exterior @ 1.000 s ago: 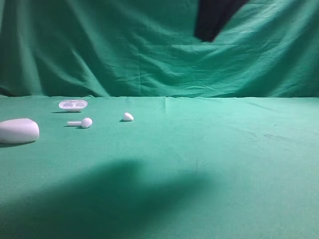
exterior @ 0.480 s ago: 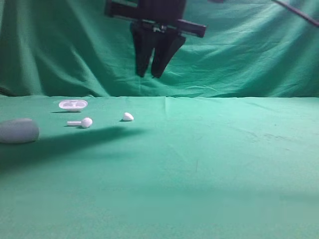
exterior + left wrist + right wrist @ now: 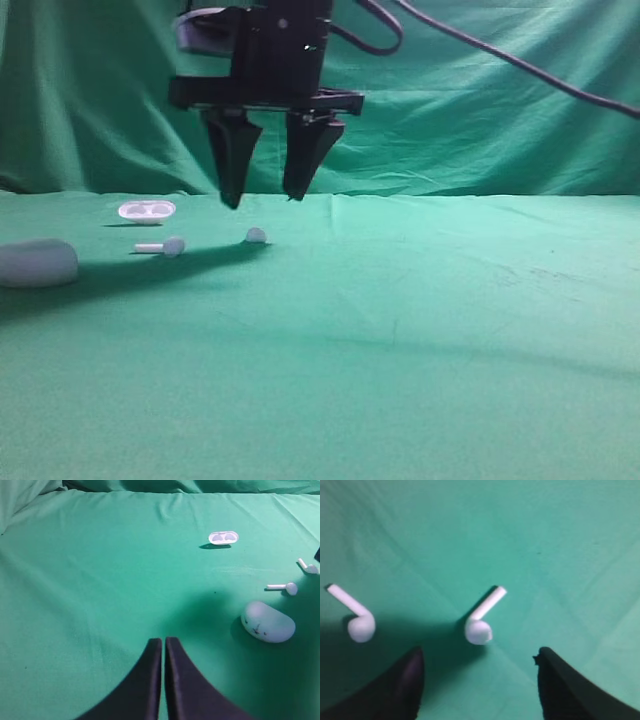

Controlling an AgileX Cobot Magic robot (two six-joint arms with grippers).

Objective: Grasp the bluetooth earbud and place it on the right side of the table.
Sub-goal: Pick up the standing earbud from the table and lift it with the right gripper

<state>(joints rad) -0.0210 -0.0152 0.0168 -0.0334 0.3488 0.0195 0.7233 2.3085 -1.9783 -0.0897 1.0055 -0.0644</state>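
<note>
L claw (image 3: 163,645) pressed shut, empty. The bluetooth earbud (image 3: 256,236) lies on bench (image 3: 450,330) left of mid, at 6 o'clock under R claw (image 3: 263,198), which is spread wide, empty. Prob. light, hard, slick, rolls; pinch across head. R wrist view shows its stem toward 1 o'clock; high view hides that.

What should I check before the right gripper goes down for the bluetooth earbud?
1. Right gripper open: ok.
2. Bluetooth earbud between the fingers in the right wrist view: ok.
3. Right gripper low enough to close: not ok, it hangs above the bluetooth earbud.
4. Second earbud apart from the bluetooth earbud: ok.
5. Left gripper shut, away from both: ok.
</note>
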